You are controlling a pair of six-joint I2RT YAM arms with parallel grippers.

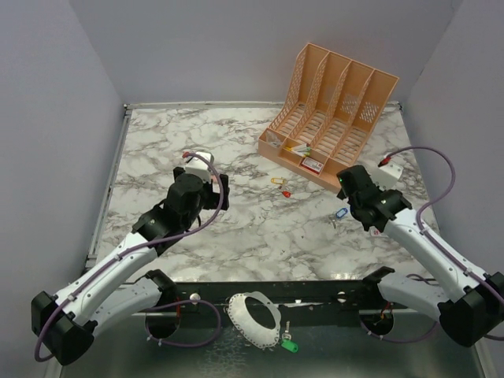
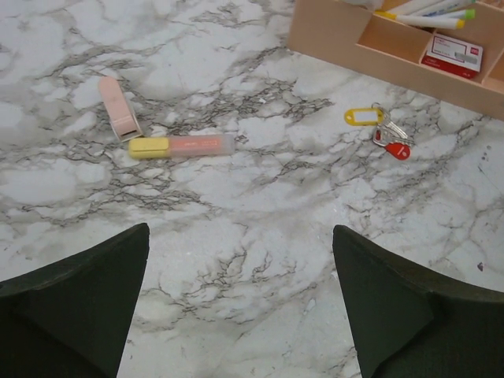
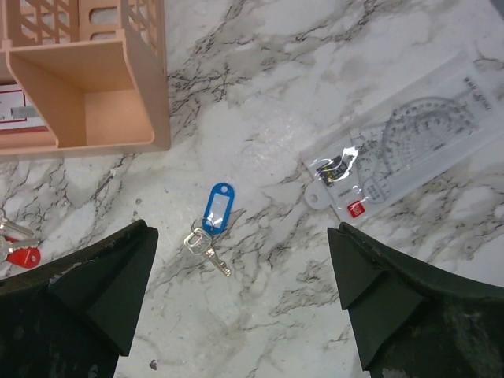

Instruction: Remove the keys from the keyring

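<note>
Left tool and right tool gape wide, empty; pale grey crescent metal keyring, small green-tagged silvery key just beside it, lies at the near edge, centre, where your cramped reach back could shove it away.

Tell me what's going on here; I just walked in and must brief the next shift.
The robot is emptying a keyring. Both the left tool and right tool hang open over the marble, holding nothing. A blue-tagged key lies under the right tool; yellow- and red-tagged keys lie near the organiser. The keyring, a green tag beside it, sits at the near edge, off the marble.
</note>
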